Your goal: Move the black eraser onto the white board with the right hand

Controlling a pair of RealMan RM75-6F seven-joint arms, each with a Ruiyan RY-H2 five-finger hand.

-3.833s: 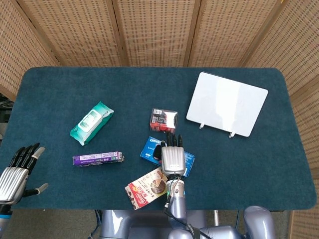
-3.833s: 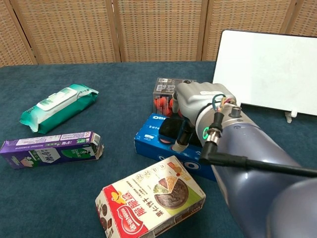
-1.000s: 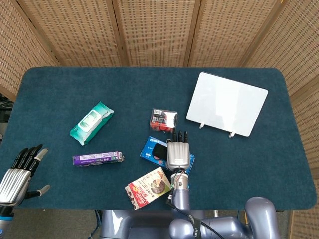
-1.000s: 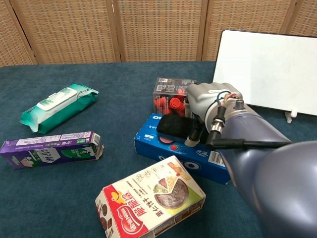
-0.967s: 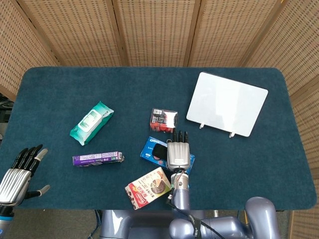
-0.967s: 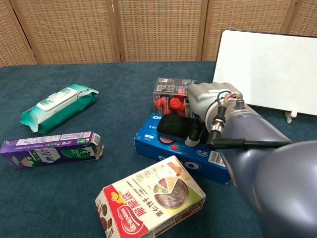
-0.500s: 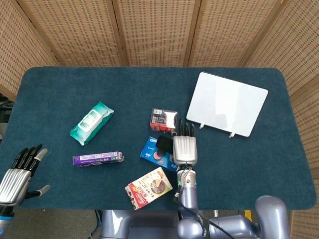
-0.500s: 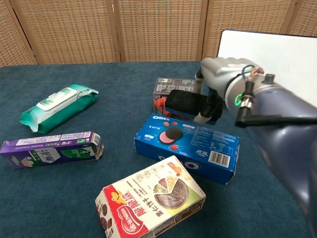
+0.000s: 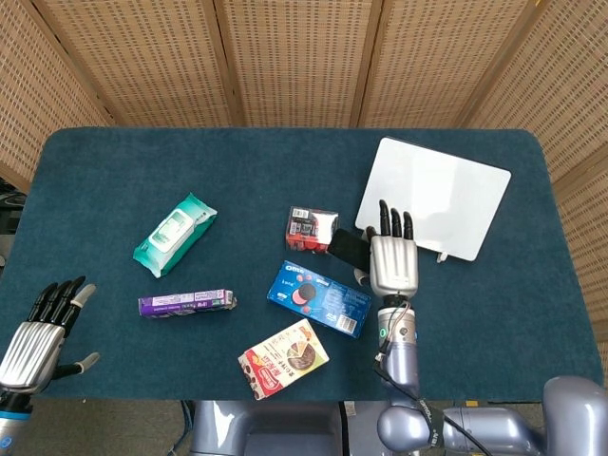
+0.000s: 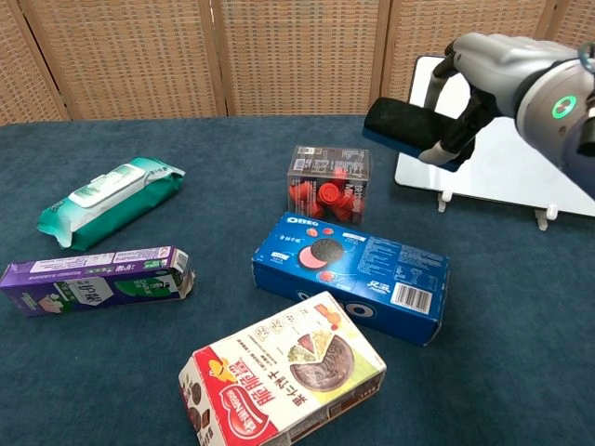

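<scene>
My right hand (image 9: 391, 258) (image 10: 491, 74) holds the black eraser (image 9: 349, 248) (image 10: 406, 128) in the air, lifted off the table. The eraser sticks out to the left of the hand, just left of the white board's near-left corner. The white board (image 9: 433, 197) (image 10: 530, 121) lies at the back right on small white feet, its surface bare. My left hand (image 9: 33, 336) hovers at the table's front-left corner, fingers apart and holding nothing.
A blue Oreo box (image 9: 318, 297) (image 10: 350, 273) lies nearer to me than the eraser. A clear box of red items (image 9: 310, 229) (image 10: 328, 180) sits beside it. A green wipes pack (image 9: 174, 233), a purple box (image 9: 186, 303) and a red snack box (image 9: 283, 357) lie to the left and front.
The right hand lifted the eraser off the Oreo box and carried it up and to the right, toward the white board. The left hand has barely moved.
</scene>
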